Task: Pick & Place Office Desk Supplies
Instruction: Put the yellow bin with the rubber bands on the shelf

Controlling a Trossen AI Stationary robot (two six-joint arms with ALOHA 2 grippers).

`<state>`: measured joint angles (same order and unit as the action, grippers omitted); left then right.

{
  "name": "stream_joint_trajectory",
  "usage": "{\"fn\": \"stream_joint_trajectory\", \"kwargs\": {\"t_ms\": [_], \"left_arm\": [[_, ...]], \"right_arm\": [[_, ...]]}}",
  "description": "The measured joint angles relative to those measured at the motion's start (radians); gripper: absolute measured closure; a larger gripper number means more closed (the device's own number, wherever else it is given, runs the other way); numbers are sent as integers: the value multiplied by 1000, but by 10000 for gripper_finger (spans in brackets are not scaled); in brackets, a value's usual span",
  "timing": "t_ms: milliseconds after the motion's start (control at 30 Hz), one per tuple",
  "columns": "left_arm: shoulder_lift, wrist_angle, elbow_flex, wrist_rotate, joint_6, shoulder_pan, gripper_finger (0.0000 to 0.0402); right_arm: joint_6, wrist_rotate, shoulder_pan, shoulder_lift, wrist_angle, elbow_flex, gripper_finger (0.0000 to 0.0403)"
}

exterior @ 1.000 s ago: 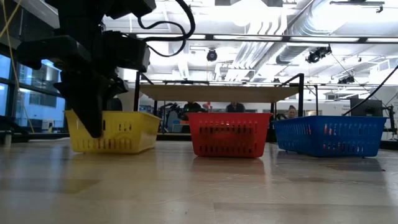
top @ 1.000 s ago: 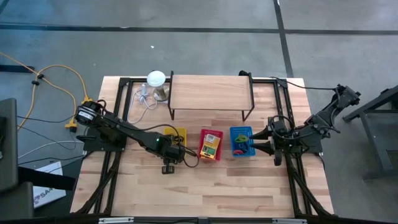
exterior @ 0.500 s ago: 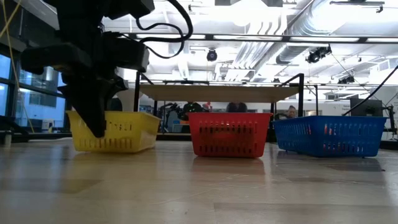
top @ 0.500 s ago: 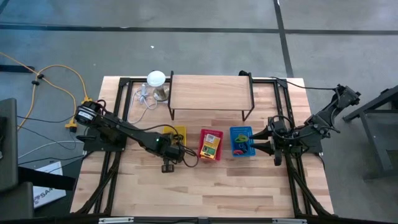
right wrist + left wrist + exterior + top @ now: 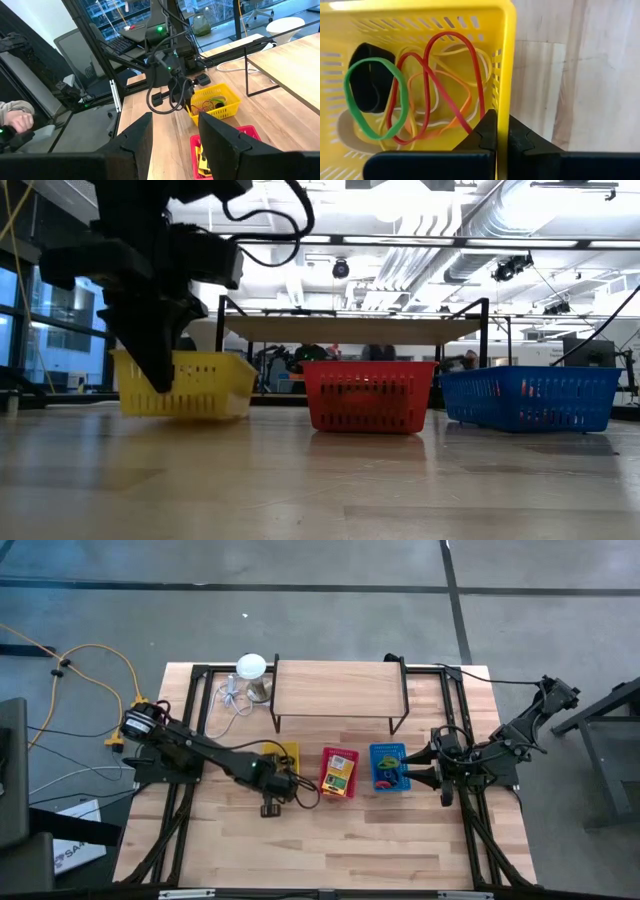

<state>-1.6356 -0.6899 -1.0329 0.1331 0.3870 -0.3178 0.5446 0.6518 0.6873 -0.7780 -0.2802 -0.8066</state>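
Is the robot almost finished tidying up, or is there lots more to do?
Looks early. Done: rubber bands already lie inside the yellow basket, and small things sit in the red basket and blue basket. In hand: the left tool is shut on the yellow basket's wall, and in the low view that basket is tipped up. The right tool waits open beside the blue basket. Left: where the baskets should go isn't shown.

Slatted plastic basket point(image 5: 506, 55) (glossy); wood table point(image 5: 340, 840)

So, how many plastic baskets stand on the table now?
3, in a row in front of the shelf: the yellow basket nearest the left arm, its wall pinched by the left gripper; the red basket in the middle; the blue basket by the right arm.
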Motion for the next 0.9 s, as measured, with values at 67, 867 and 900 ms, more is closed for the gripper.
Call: {"fn": "stream_joint_trajectory", "kwargs": {"t_ms": [67, 867, 900], "left_arm": [[0, -12, -12, 4, 1, -8, 401], [24, -170, -139, 107, 82, -104, 401], [24, -177, -145, 109, 87, -110, 401]], "right_arm": [[0, 0, 0, 0, 0, 0, 256], [0, 0, 0, 0, 0, 0, 256], [0, 0, 0, 0, 0, 0, 256]]}}
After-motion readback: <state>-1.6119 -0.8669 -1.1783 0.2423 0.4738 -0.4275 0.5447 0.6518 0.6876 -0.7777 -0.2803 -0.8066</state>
